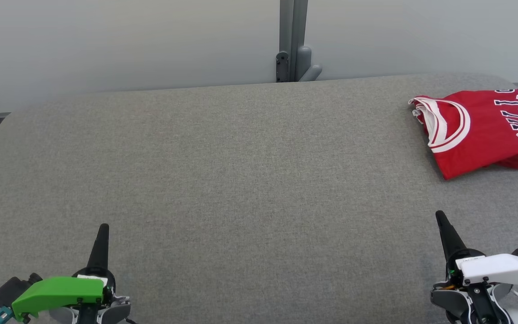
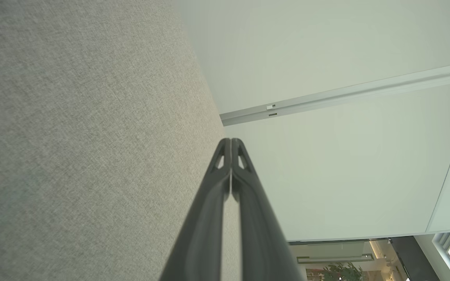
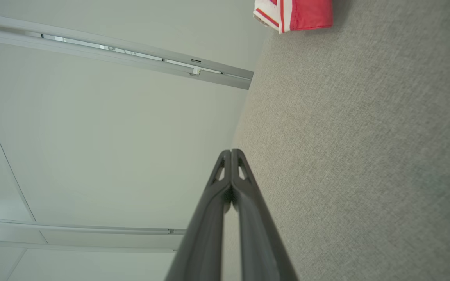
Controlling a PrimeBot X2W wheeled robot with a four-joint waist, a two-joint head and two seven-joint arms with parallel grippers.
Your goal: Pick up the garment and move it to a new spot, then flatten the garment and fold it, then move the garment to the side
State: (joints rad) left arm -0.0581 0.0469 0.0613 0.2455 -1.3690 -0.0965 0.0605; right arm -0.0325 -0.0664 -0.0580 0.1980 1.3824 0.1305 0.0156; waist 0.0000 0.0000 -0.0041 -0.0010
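A red jersey (image 1: 484, 128) with white trim and dark lettering lies folded at the far right of the grey fabric surface (image 1: 241, 180); its right side runs off the head view. A corner of the jersey (image 3: 295, 15) shows at the top of the right wrist view. My left gripper (image 1: 103, 227) hovers at the lower left, shut, with nothing between its fingers (image 2: 231, 141). My right gripper (image 1: 439, 214) is held at the lower right, shut and empty (image 3: 231, 152), well short of the jersey.
A pale wall stands behind the surface, with a grey post and bracket (image 1: 292, 45) at its middle. The surface's rounded far edge runs along the wall.
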